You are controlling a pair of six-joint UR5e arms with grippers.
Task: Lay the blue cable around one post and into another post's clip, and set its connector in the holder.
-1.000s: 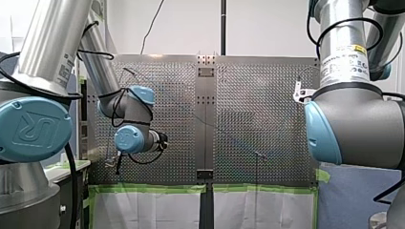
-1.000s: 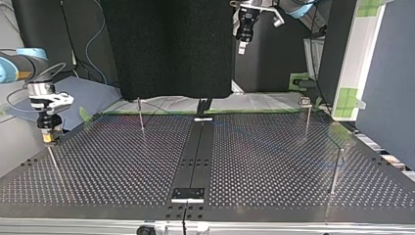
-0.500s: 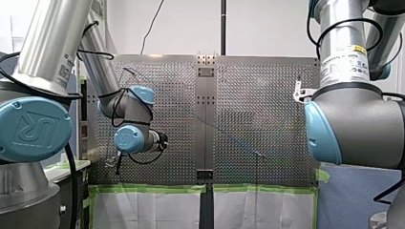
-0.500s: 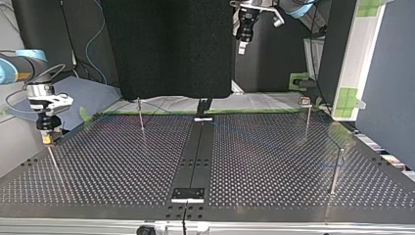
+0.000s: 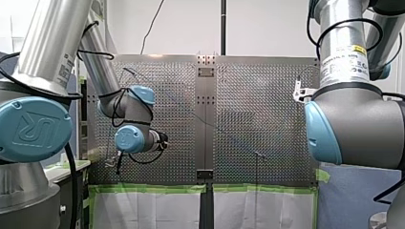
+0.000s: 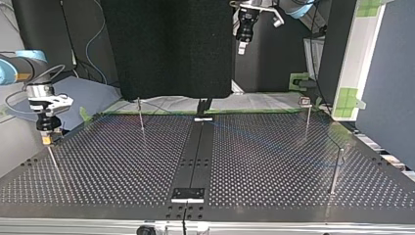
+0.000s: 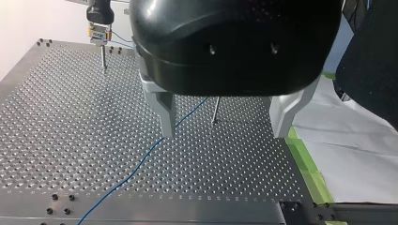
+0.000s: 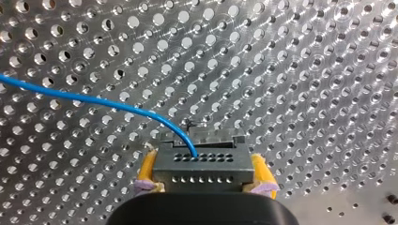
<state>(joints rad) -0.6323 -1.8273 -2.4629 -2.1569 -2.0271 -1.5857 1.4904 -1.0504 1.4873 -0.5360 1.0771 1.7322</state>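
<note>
One connector (image 8: 202, 164), seemingly near table (image 6: 274, 161) edge.

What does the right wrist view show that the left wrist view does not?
Only the right wrist view: the dark connector clamped between the yellow pads of my right claw, with the blue cable entering it. Only the left wrist view: my left claw, open and empty above the perforated table, and a thin post ahead of it. Both: the blue cable, the table, and my right claw, far off in the left wrist view.
</note>
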